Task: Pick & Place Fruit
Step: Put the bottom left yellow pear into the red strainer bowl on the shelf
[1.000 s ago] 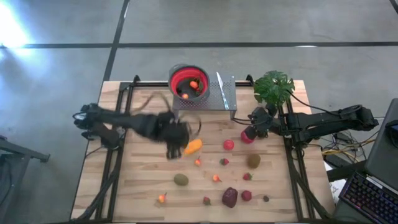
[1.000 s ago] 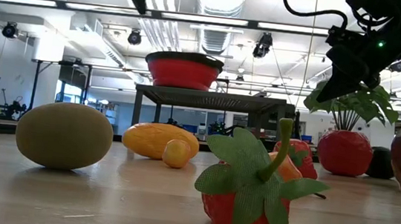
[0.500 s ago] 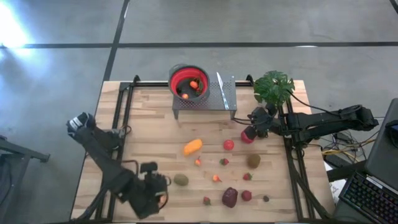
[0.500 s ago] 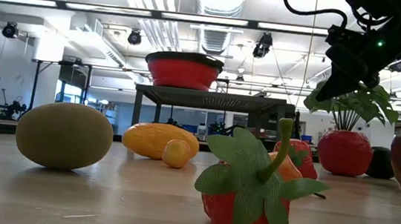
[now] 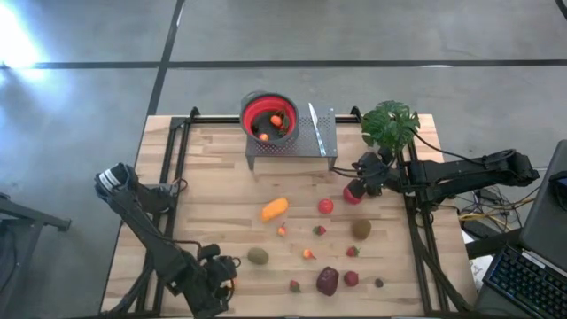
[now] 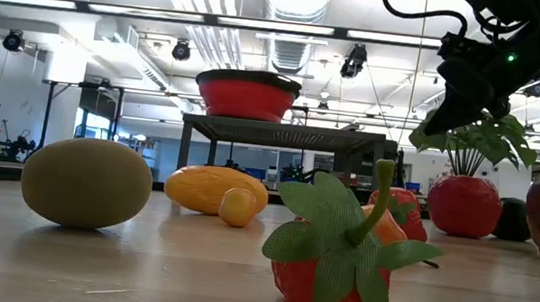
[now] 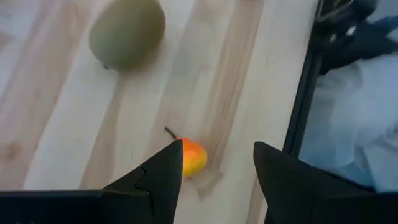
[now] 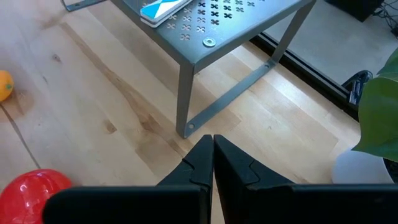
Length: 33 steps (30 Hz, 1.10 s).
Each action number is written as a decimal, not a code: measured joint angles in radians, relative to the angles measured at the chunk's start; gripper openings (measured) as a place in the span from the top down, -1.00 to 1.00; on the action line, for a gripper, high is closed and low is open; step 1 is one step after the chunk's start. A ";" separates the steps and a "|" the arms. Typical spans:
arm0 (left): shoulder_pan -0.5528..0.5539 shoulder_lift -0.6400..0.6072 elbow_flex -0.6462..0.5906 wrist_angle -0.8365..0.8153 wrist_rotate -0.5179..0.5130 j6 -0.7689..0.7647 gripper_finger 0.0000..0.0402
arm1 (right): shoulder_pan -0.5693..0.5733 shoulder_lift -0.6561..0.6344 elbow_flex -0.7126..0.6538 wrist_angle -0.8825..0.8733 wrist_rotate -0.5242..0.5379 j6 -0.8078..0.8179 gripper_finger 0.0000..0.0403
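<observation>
We find the small orange-yellow fruit [image 7: 189, 157] lying on the bench [image 7: 56, 124] just ahead of the left fingers [image 7: 163, 171], partly tucked behind the tip of one of them, near the bench's edge rail. The left fingers stand spread apart with nothing between them. Farther out from them lies a brown-green kiwi [image 7: 127, 32], well apart from the little fruit.

From above, we see the left gripper [image 5: 215, 276] low at the near-left part of the bench, with the kiwi [image 5: 258, 256] beside it. Beyond that, the other fruit are scattered across the middle: an elongated orange one [image 5: 275, 209], a red apple [image 5: 326, 206], a second kiwi [image 5: 361, 229], several small berries, and a larger dark maroon one [image 5: 328, 281] near the front edge. A few small fruits already sit in the red-lined bowl [image 5: 268, 113], which rests on a perforated metal stand [image 5: 314, 135].

The right gripper [image 8: 212, 149] has its fingers pressed together, holding nothing, just in front of one leg of the stand. A red round fruit [image 8: 34, 186] lies close beside those fingers, and a green potted plant [image 5: 390, 124] stands on their other side.
</observation>
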 joint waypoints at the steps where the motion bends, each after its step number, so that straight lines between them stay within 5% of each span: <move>1: 0.000 0.010 -0.001 0.003 0.011 0.002 0.00 | 0.000 0.000 0.000 0.000 0.000 -0.001 0.96; 18: 0.000 0.201 0.013 0.017 0.098 0.022 0.00 | 0.000 0.000 0.000 0.003 0.000 -0.002 0.96; 33: 0.008 0.234 0.013 0.018 0.097 0.002 0.00 | 0.000 0.000 0.000 0.005 0.000 0.001 0.96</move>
